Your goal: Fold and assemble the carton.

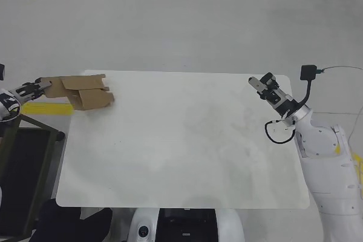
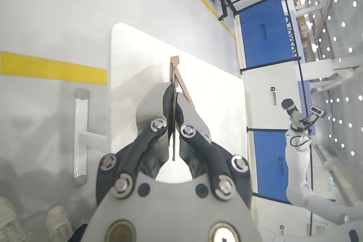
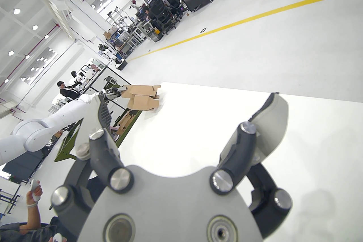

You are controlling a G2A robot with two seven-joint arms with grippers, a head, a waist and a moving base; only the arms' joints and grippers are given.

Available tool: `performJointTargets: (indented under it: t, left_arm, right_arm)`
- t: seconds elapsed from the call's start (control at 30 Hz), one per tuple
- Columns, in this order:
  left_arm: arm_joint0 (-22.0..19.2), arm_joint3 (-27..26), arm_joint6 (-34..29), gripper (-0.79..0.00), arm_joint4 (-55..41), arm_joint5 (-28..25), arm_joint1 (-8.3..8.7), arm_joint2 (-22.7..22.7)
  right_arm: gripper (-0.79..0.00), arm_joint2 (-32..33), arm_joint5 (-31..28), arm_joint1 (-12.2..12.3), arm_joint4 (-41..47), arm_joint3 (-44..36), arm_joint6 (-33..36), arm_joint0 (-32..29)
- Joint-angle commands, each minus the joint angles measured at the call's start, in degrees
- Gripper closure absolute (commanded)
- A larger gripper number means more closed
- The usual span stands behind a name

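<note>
A flat brown carton hangs over the far left corner of the white table, its flaps unfolded. My left gripper is shut on the carton's left edge, just off the table. In the left wrist view the carton appears edge-on, pinched between the dark pads. From the right wrist view the carton lies at the far corner with the left gripper on it. My right gripper stands open above the far right corner, holding nothing; its fingers are spread wide.
A dark green rack stands beside the table's left side, with more flat cardboard on it. The grey-white foot of the table's leg is on the floor. Yellow floor lines run beyond the table.
</note>
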Motion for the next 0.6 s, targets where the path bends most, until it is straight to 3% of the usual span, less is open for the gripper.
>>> performJointTargets:
  t: [0.0,0.57]
  left_arm:
    - [-1.05,-1.39,-0.12,0.000,0.32,0.12,-0.51,0.64]
    - [-10.24,-11.63,-0.70,0.000,-1.01,0.71,-6.90,6.16]
  right_arm:
    - [-0.785,0.00,0.00,0.00,0.00,0.00,0.00,0.00]
    - [-0.785,0.00,0.00,0.00,0.00,0.00,0.00,0.00]
